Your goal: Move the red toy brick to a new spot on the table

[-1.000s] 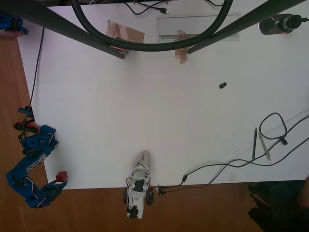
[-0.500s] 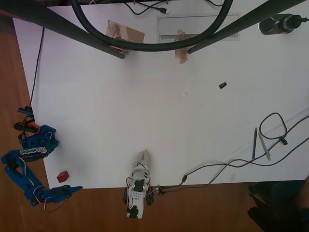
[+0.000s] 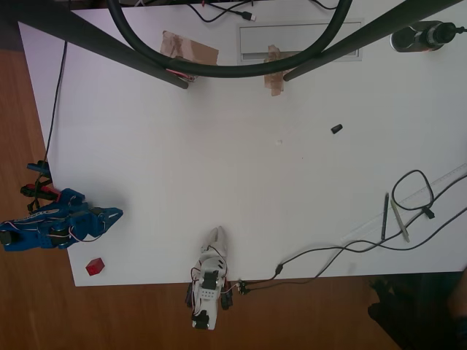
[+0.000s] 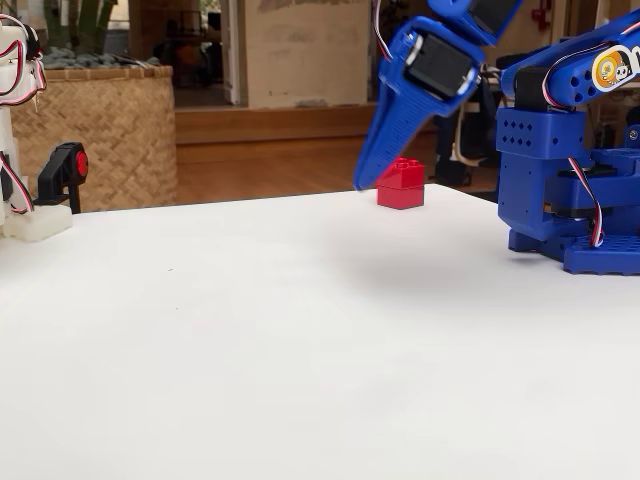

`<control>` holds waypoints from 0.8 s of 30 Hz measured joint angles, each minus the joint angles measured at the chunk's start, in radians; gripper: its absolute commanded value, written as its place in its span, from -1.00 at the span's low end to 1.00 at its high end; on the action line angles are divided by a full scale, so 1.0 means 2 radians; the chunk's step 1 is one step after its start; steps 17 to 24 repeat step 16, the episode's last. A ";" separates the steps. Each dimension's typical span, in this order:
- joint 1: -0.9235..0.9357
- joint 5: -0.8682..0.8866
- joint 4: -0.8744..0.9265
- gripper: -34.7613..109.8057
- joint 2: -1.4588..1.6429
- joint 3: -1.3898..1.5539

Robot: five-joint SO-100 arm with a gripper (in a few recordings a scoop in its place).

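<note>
The red toy brick (image 3: 95, 266) rests studs-up on the white table (image 3: 241, 182), close to its bottom-left corner in the overhead view. My blue gripper (image 3: 117, 214) is apart from it, farther up the picture, over the table's left edge. In the fixed view the gripper (image 4: 362, 184) points down just left of the brick (image 4: 401, 185) and hangs above the tabletop (image 4: 300, 340). Its jaws stand together, shut, with nothing between them. The arm's blue base (image 4: 570, 200) stands at the right.
A small black piece (image 3: 336, 129) lies right of centre. Pens (image 3: 384, 216) and looping cables (image 3: 412, 193) occupy the right side. Brown tape patches (image 3: 188, 49) sit at the top under dark bars (image 3: 139, 55). Brown floor (image 3: 29, 306) borders the table's left and bottom edges.
The gripper let go of the red brick, swung out past the table's bottom edge, then moved up along the left edge. The brick stays near the corner.
</note>
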 measured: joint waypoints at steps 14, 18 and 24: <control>0.021 -0.067 0.104 -0.52 0.186 0.161; 0.020 -0.067 0.106 -0.51 0.187 0.161; 0.020 -0.067 0.106 -0.51 0.187 0.161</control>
